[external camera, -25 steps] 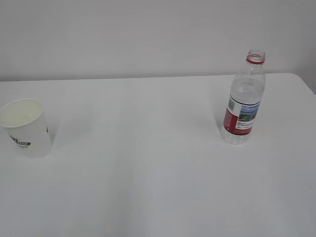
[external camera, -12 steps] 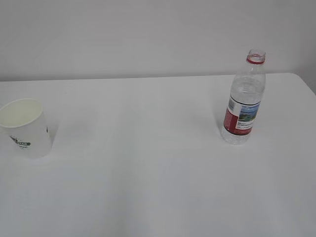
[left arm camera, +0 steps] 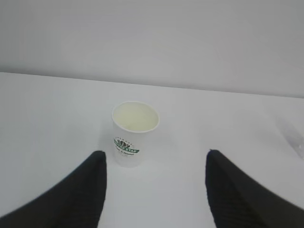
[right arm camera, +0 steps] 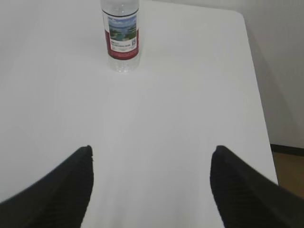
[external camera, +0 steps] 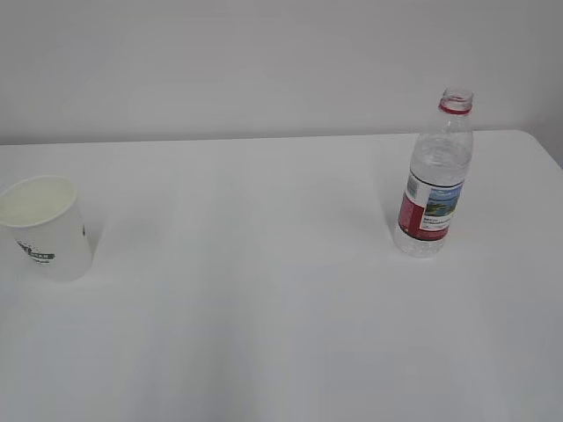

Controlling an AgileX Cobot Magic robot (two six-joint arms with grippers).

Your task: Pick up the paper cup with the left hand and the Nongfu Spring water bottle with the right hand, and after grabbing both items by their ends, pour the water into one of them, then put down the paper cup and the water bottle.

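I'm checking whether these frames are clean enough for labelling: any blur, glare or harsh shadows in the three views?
Exterior view: even, soft light; the paper cup and the water bottle cast only faint shadows on the table. Left wrist view: cup logo readable, the left end effector fingers dark and soft-edged. Right wrist view: bottle top cropped by the frame edge; right end effector fingers blurred.

Black ribbed tapered jaws

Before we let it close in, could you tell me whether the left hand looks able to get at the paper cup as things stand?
Probably yes. The paper cup stands upright on the bare table, ahead of the left hand, whose jaws stand open wider than the cup, and nothing lies between them.
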